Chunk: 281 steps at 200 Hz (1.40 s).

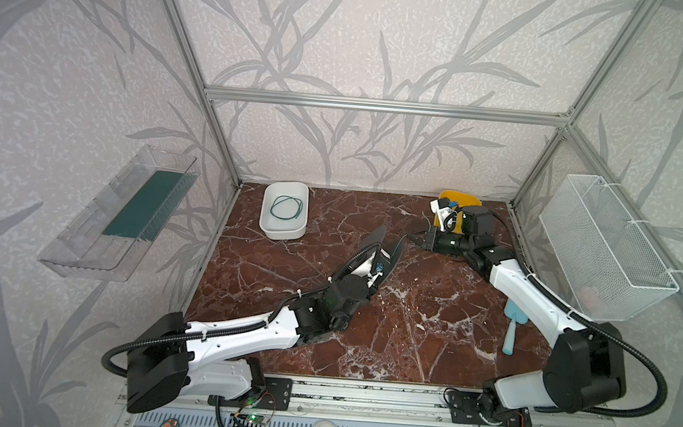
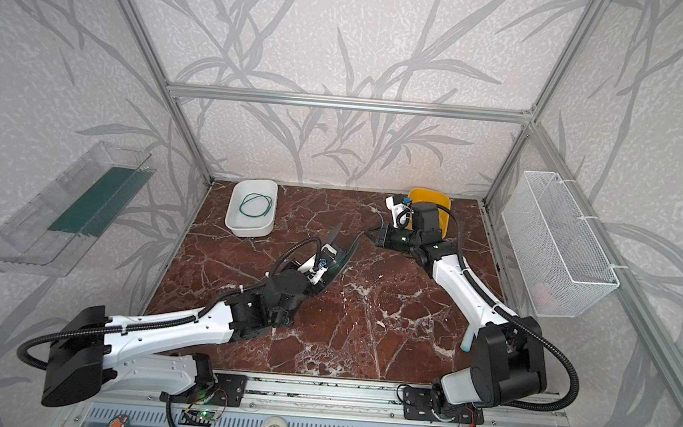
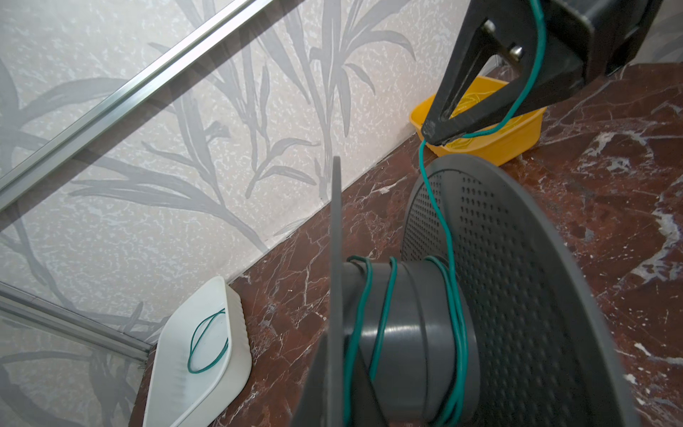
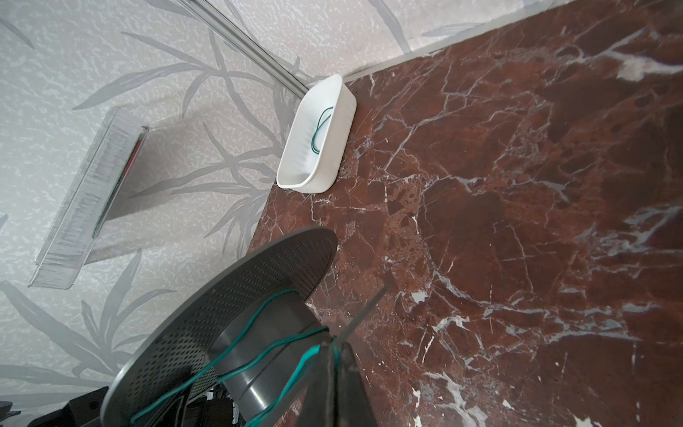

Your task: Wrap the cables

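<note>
Dark green cable (image 3: 384, 295) is looped in a few loose turns round the hub of a dark grey spool (image 3: 517, 295). The spool is a bit below the middle of both top views, held at a tilt over the red-brown marble tabletop (image 1: 405, 332). The left end effector (image 1: 375, 267) has the spool, jaws squeezed narrow on the thin near flange, which you see edge-on in the left wrist view.

One strand comes off the hub and runs up across the perforated far flange to the right end effector (image 3: 438, 135) in the upper right of that view. Its jaws are pinched together on the cable right at the tips, and more of the strand trails back along one finger. In the top views that end effector sits just right of the spool, tips close to the flange rim. Can't tell if they actually touch.

A second cable loop (image 1: 286, 209) lies coiled in the white tub (image 1: 284, 234) at the upper left of the tabletop, near the back wall. A yellow tub (image 1: 471, 200) is at the upper right, mostly hidden behind the right arm. A light blue handled tool (image 1: 512, 326) lies near the tabletop's right edge, beside that arm.
</note>
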Motion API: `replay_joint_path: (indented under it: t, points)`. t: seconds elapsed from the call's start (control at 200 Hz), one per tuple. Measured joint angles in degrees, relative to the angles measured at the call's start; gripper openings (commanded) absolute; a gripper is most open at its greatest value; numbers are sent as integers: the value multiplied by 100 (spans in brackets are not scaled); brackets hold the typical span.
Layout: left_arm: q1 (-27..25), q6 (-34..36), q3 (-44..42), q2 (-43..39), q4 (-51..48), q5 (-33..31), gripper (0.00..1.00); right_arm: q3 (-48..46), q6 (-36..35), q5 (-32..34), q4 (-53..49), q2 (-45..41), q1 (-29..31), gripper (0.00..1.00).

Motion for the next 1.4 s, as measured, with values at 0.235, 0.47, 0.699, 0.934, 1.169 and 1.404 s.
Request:
replay_joint_path:
  t: [0.235, 0.47, 0.699, 0.934, 1.169, 1.404]
  points:
    - [-22, 66, 142, 981, -529, -378, 0, -177, 199, 308, 472, -142, -461, 27]
    - [160, -74, 339, 1093, -671, -280, 0, -177, 131, 560, 422, -599, -492, 30]
    - [774, -988, 750, 1016, -1189, 385, 0, -772, 131, 732, 310, -1541, -437, 42]
    - [1563, -2653, 1530, 393, -1967, 1003, 0, -2028, -153, 748, 706, -2376, 57, 68]
    - [1928, -3696, 2741, 57, -2374, 1119, 0, -3060, -619, 1126, 1364, -2750, 1082, 78]
    - [1971, -4181, 3077, 52, -2594, 1220, 0, -3287, -490, 1263, 2114, -2308, 1147, 84]
